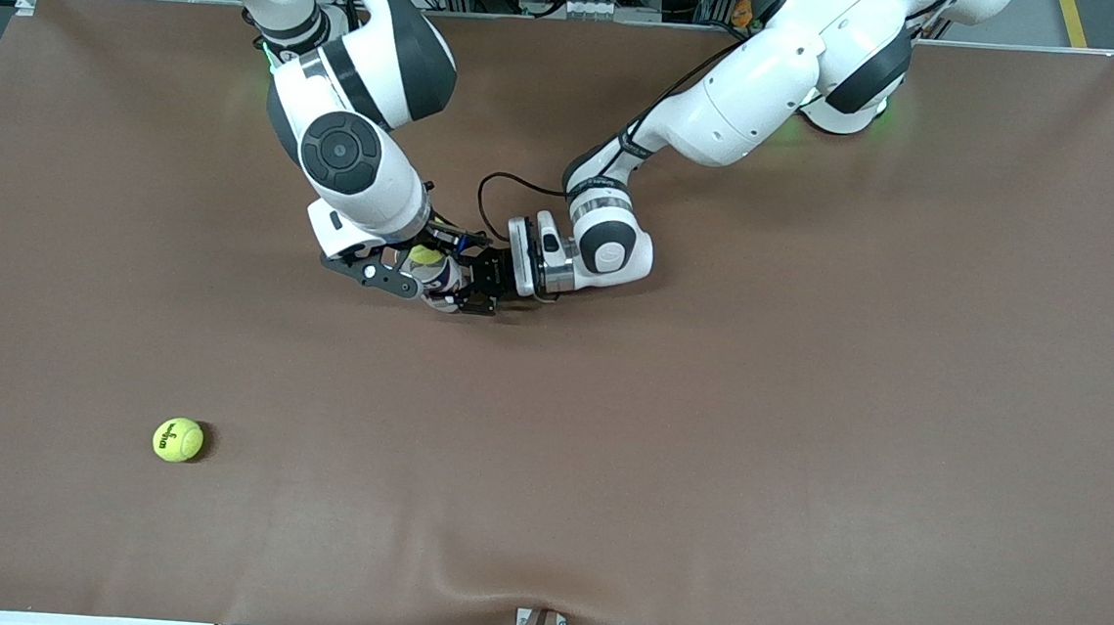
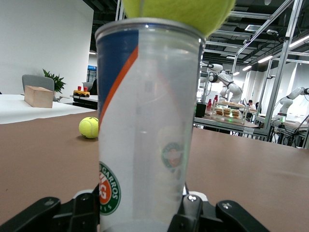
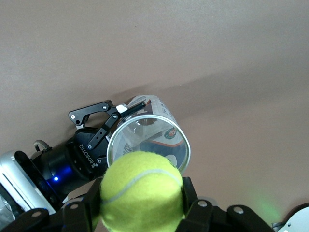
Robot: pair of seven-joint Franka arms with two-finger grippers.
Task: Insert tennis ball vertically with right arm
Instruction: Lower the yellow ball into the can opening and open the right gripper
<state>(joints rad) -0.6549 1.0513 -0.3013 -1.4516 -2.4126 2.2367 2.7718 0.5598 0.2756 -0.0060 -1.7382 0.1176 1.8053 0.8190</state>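
- Loose tennis ball [image 1: 177, 440] lies on the brown table [image 1: 804, 418], nearest the front camera, toward the right arm's end, well apart from both arms. It also shows in the left wrist view, past the can.
- Clear plastic can [image 2: 147, 125] stands upright at mid-table, open mouth up, empty inside; blue and orange label with a round logo.
- Left gripper [image 1: 466, 287] reaches in low and level from the left arm's side, jaws closed on the can's lower part, one finger on each side of it.
- Right gripper [image 1: 403, 267] hangs over the can, pointing down, jaws closed around a second tennis ball [image 3: 141, 192].
- That held ball sits right at the can's mouth, just off centre over the rim; the left wrist view shows its underside at rim level. Cannot tell whether it touches the rim.
- Cable [image 1: 497, 191] loops from the left arm's wrist.
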